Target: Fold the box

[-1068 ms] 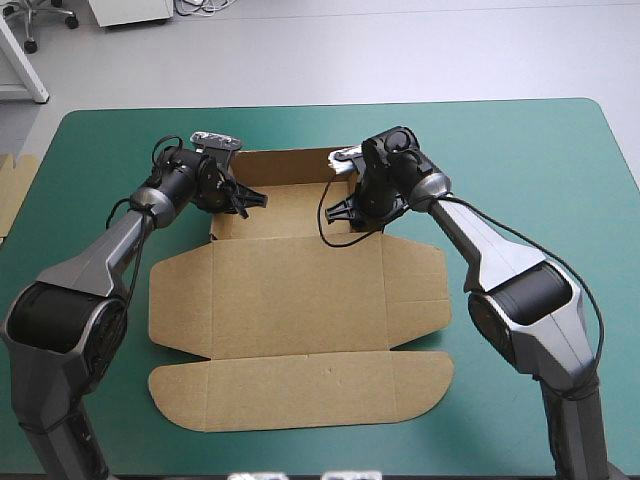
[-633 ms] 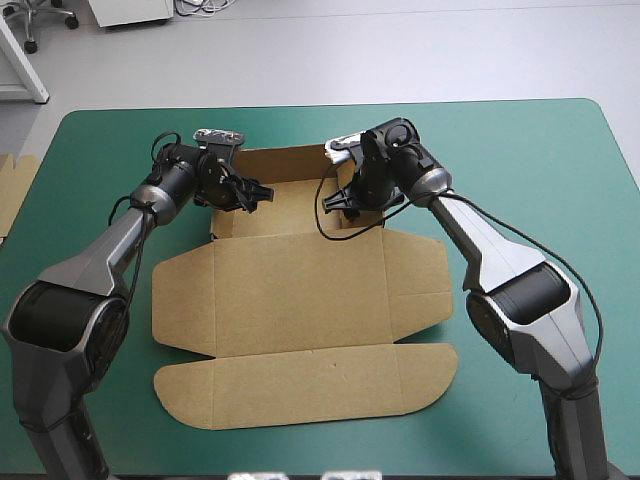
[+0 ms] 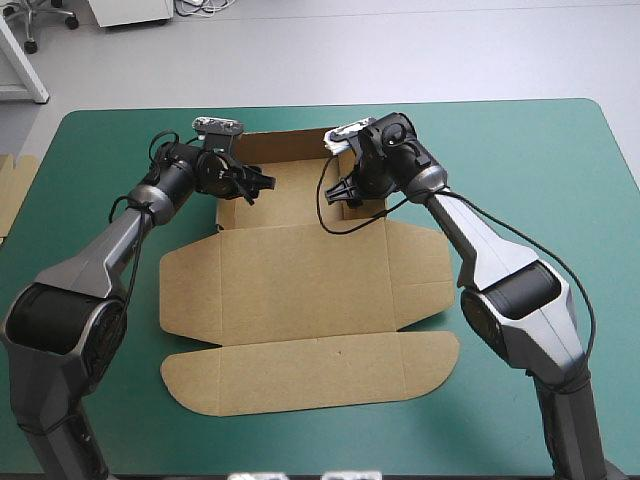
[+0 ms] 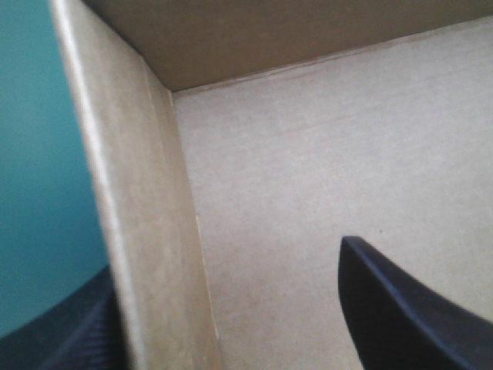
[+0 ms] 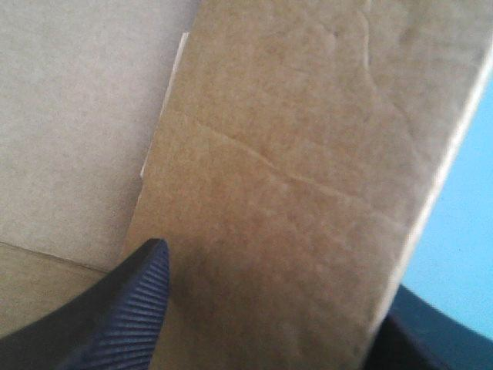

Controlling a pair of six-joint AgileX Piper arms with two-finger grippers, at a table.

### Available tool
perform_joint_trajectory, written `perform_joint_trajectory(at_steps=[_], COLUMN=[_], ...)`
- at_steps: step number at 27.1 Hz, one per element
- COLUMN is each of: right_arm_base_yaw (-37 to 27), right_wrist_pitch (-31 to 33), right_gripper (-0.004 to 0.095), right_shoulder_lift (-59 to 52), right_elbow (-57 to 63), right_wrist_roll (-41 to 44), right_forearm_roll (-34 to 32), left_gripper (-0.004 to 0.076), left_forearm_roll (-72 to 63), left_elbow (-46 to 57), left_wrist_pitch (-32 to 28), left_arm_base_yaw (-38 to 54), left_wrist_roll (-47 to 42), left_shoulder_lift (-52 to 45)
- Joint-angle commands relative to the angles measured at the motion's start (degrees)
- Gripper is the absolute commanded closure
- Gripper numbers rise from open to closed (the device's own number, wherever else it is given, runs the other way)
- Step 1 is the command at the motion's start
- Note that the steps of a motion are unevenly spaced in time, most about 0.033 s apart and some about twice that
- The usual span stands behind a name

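Teal-green cover (image 3: 520,150) is spread over the whole table, and an edge of spare board (image 3: 12,190) is seen at its left edge. The box (image 3: 300,290) is laid at the table's middle, with its near panels and lid flat and its far part raised into a shallow tray.

The left gripper (image 3: 255,190) is set astride the tray's left wall (image 4: 146,193), jaws wide. One finger (image 4: 400,308) is held inside over the floor, the other outside over the cover. The right gripper (image 3: 343,195) is set likewise astride the right wall (image 5: 308,193), jaws wide and nothing clamped.

Trouble can be expected if the walls are pressed unevenly: the unpinned sheet could be slid or turned on the cover. A wall could also be bent off its score line, or could fall outward once released untucked.

The flat lid and the whole layout are shown only from above. The corner where the left wall meets the back wall, and a wrinkle across the right wall's face, are shown only by the wrist views.
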Motion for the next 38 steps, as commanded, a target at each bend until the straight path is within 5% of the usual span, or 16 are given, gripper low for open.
perform_joint_trajectory(at_steps=[1, 13, 38], right_arm_base_yaw=[0.14, 0.14, -1.37], right_wrist_pitch=[-3.35, -5.06, -10.81], right_gripper=[0.0340, 0.0340, 0.0341], right_shoulder_lift=[-3.74, -3.85, -4.90], right_elbow=[-1.79, -9.04, -9.74], right_wrist_roll=[-0.63, -0.90, -0.50], right_forearm_roll=[-0.61, -5.23, -5.38], left_gripper=[0.0237, 0.0237, 0.0237], left_forearm_roll=[-0.02, 3.43, 12.12], left_elbow=[-1.99, -1.99, -1.99], left_wrist_pitch=[-3.25, -10.06, -14.50], left_arm_base_yaw=[-0.35, -0.35, 2.34], left_wrist_roll=[-0.09, -0.10, -3.59], left_shoulder_lift=[-3.85, -5.71, -8.31])
